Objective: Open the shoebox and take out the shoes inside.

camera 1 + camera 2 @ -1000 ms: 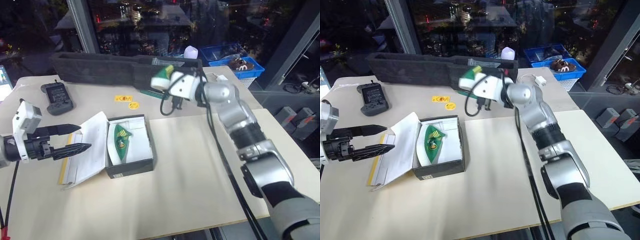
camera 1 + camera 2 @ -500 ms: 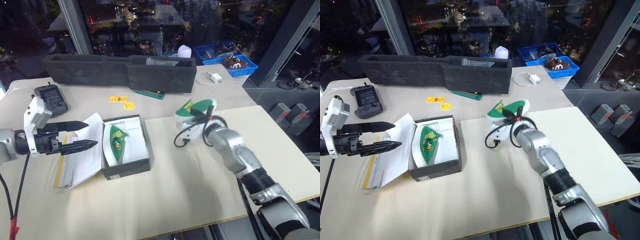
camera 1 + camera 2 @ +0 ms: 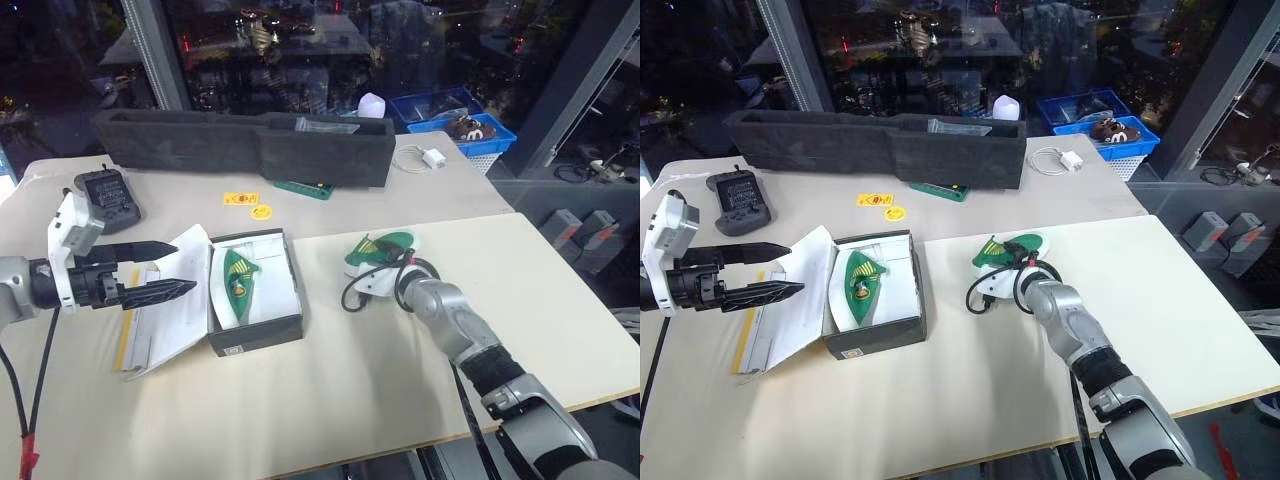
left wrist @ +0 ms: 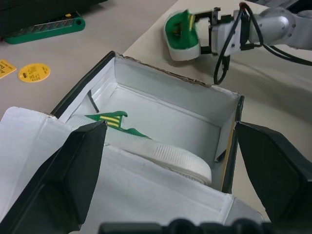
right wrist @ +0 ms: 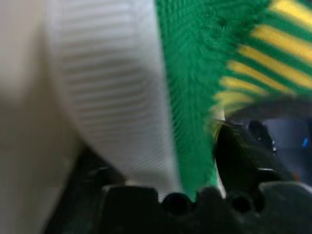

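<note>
An open shoebox near the table's left edge holds one shoe; another shoe lies mid-table at the right gripper.

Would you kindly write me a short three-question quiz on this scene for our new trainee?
1. True or false: the black-sided cardboard shoebox with the white interior stands open.
2. How many green shoes with white soles lie inside it?
3. Where is the other white-and-green shoe? A: on the long black foam tray. B: on the pale table, at the right gripper. C: in the blue basket.
Key: 1 true; 2 one; 3 B.
</note>
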Robot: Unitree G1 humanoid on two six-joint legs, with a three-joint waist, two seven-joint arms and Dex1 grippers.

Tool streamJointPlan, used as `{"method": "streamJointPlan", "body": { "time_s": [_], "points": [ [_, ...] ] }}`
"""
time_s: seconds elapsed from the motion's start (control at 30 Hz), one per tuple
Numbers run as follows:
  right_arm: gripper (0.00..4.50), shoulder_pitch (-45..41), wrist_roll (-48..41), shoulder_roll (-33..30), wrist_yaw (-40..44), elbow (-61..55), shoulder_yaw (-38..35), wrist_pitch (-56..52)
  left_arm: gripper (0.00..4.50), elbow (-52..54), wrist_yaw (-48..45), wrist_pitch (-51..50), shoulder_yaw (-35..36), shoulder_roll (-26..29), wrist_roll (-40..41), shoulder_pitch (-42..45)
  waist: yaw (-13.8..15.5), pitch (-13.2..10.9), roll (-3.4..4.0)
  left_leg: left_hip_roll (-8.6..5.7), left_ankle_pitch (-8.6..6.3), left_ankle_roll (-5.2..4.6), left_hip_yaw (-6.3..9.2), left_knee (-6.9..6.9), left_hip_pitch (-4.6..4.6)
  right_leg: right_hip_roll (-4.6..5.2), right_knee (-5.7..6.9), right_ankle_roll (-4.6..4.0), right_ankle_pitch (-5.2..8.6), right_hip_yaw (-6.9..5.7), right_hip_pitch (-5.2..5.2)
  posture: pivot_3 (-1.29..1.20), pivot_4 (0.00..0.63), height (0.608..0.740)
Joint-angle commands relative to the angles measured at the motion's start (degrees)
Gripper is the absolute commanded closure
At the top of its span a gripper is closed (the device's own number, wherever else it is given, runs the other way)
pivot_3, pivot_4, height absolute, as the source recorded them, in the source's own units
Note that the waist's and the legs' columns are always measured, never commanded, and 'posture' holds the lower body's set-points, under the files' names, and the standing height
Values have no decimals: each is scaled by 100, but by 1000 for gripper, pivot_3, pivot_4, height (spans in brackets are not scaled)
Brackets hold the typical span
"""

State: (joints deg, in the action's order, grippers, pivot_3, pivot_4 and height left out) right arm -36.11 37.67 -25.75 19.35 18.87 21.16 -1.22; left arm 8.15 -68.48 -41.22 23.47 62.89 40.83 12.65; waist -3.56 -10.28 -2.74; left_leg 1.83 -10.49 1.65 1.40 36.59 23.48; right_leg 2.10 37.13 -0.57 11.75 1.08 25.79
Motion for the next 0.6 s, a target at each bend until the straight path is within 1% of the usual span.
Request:
{"method": "streamJointPlan", "body": {
  "time_s": [0.03,0.1,0.23,0.3,0.4,0.5,0.6],
  "points": [
    [62,320,-617,-358,1223,-736,-97,-72,0,65,10,76,63,3,32,99,29,0,0,1,-1,-1,1,0,-5,0,-1,0,1,-2,-7,0,150,728],
    [62,472,-873,-659,1818,-1199,-144,-76,0,50,7,84,48,-2,30,114,57,0,0,2,-5,-7,2,-1,-12,-1,-6,0,2,-5,-18,0,150,728],
    [62,635,-1538,-1150,3045,-2051,-319,-510,0,5,-9,115,33,-3,10,138,104,-1,1,4,-9,-14,1,-1,-29,-1,-13,0,3,-8,-37,0,150,728],
    [62,567,-1773,-1270,3421,-2263,-370,-686,0,-14,-20,132,29,-1,0,145,104,-1,1,4,-9,-14,0,-1,-33,-1,-13,-1,4,-8,-40,0,150,728],
    [62,275,-2125,-1255,3825,-2373,-407,-944,0,-21,-103,121,127,51,10,31,98,-1,2,6,-9,-13,0,-1,-45,-1,-12,-25,18,-10,-47,0,150,728],
    [62,3,-2368,-1264,4170,-2325,-410,-1108,0,-14,-307,124,257,167,-52,-275,82,-3,5,8,-9,-13,-3,-1,-51,-1,-10,-26,18,-9,-47,0,150,728],
    [62,-701,-2779,-1217,4643,-2109,-446,-1105,0,47,-315,60,544,204,-36,-555,85,-7,10,10,-9,-13,-4,-1,-51,-1,-8,-26,18,-9,-44,0,150,728]
  ]
}}
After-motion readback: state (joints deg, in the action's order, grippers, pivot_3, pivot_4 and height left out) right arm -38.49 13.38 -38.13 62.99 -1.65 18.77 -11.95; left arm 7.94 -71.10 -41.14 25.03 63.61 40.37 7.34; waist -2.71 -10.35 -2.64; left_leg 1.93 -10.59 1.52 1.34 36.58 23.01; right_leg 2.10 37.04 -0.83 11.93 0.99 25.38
